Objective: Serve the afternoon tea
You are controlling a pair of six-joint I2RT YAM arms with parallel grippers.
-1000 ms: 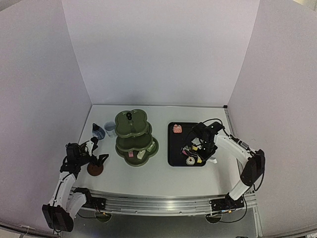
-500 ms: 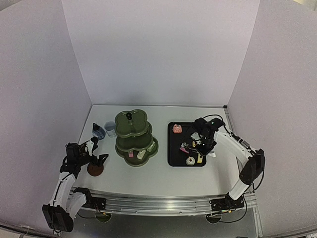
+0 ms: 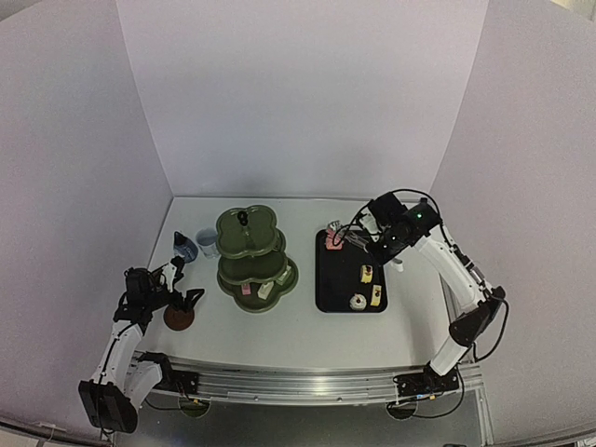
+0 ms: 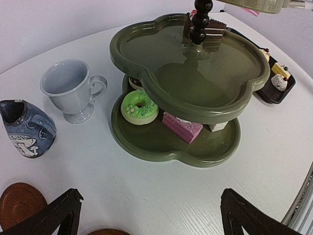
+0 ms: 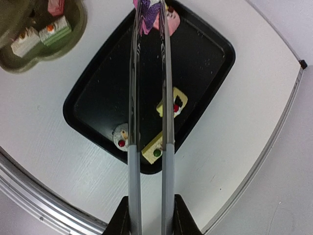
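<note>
- Left gripper: released, jaws wide and nothing between them. It hovers at 7 o'clock of the stand, near a brown saucer.
- Jug and cup: side by side at 9 o'clock of the stand, the jug outermost. I judge a careless left reach could tip either one.
- Stand: three tiers. A green doughnut and a pink slice sit on the lowest, and a dark slice sits by the post on the middle tier.
- Tray: at 3 o'clock of the stand. Three cakes lie toward its 5 o'clock end and a pink cake at its 11 o'clock corner.
- Right gripper: clenched on the tongs. Their tips pinch a pink-and-purple pastry over the tray's 11 o'clock corner.
- Risks: the pastry is nipped only at the very tips, so I expect a swing toward the stand could shake it loose, and harder pressure could crush it. The long blades could also clip the scalloped rim or the post.
- Writing: none I can read. The jug carries a painted motif only.
</note>
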